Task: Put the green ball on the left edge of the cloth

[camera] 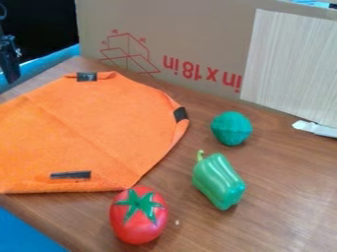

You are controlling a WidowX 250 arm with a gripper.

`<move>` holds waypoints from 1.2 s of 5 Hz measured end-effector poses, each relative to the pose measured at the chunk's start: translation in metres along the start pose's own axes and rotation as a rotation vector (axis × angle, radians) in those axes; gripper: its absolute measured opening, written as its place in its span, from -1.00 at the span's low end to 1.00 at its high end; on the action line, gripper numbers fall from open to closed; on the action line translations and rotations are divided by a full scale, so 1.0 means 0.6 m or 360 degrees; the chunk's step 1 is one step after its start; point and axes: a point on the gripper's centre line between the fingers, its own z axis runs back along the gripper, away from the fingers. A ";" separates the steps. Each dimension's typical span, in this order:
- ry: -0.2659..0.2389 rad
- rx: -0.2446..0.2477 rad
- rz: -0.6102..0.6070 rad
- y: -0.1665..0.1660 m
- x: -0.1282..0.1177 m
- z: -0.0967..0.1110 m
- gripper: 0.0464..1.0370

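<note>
A green ball (231,128) sits toward the far edge of the tabletop (283,197), right of the orange cloth (85,123); released on a crease, it could roll away, we judge. Beyond the left edge hangs the claw (11,71), its spread impossible for us to tell.

Cloth (85,128), L of frame, is coloured orange & marked w/ black patches (181,114). Ball (231,128), R of ctr, is coloured teal-green; pepper (219,181) below, brighter green. Tomato (135,226), btm ctr, is coloured red, topped w/ green star (140,202). Table (289,197) is grained brown; cardboard (197,29), top ctr, printed red on tan; panel (289,64), upper R, streaked pale beige.
</note>
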 end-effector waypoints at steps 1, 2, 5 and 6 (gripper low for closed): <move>0.0068 -0.0045 0.0017 -0.003 -0.002 -0.029 0.93; 0.0092 -0.0155 0.0016 -0.047 0.004 -0.031 0.93; 0.0172 -0.0237 0.0120 -0.237 0.036 -0.038 0.93; 0.0201 -0.0313 0.0150 -0.295 0.040 -0.013 0.93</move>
